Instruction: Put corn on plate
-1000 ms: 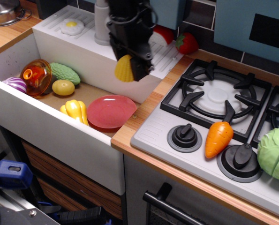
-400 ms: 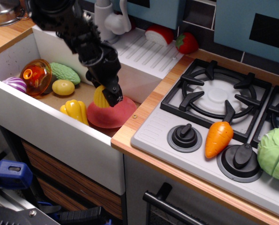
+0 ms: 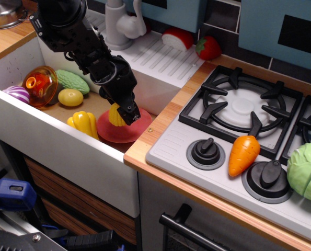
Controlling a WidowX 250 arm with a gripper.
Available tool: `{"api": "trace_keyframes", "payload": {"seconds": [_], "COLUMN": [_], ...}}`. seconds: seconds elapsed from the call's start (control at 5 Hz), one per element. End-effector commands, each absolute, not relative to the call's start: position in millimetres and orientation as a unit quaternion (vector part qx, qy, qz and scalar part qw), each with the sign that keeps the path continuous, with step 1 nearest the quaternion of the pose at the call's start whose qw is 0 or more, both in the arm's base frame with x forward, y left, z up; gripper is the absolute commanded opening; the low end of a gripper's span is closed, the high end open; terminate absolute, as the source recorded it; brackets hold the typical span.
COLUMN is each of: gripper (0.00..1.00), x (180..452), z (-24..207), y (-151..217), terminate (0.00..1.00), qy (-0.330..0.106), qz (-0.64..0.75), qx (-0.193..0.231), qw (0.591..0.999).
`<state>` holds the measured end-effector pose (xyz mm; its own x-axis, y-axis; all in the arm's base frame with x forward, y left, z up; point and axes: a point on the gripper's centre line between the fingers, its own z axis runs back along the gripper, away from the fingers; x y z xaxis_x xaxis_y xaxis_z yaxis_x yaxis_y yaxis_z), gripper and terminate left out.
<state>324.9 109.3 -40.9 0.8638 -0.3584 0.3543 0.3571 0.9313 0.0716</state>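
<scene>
Landmark: the plate [image 3: 137, 128], flat in the right end of the sink [image 3: 66, 146]. Left of the plate: purple onion [image 3: 16, 94] and tipped orange bowl [image 3: 40, 83] at the far left, then green cucumber [image 3: 71, 81], small yellow ball [image 3: 70, 97], and the yellow bell pepper [image 3: 83, 123] just beside the plate's left rim.

On the plate: the corn [image 3: 115, 116], low over or touching the plate's left part. Contact is hidden, can't tell. The gripper [image 3: 125, 111] is clamped on the corn, fingers on both sides.

Progress, my read: transport done. Left: let go, confirm the corn sits, lift clear.

Room: tight. Pepper and front sink wall crowd the plate's left and near edges, the counter edge sits just right of the plate, the back wall behind it. Straight up looks like the open way out. Right of the plate: stove [image 3: 239, 104], carrot [image 3: 244, 152], cabbage [image 3: 307, 171], all well apart.
</scene>
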Motion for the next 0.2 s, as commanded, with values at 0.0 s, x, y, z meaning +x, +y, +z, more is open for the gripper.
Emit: {"api": "trace_keyframes", "payload": {"seconds": [0.0], "gripper": [1.00], "x": [333.5], "z": [-26.3], "y": [114.8], "terminate": [1.00], "qy": [-0.198], "qz": [-0.182], "qx": [0.012], "qw": [0.963]}}
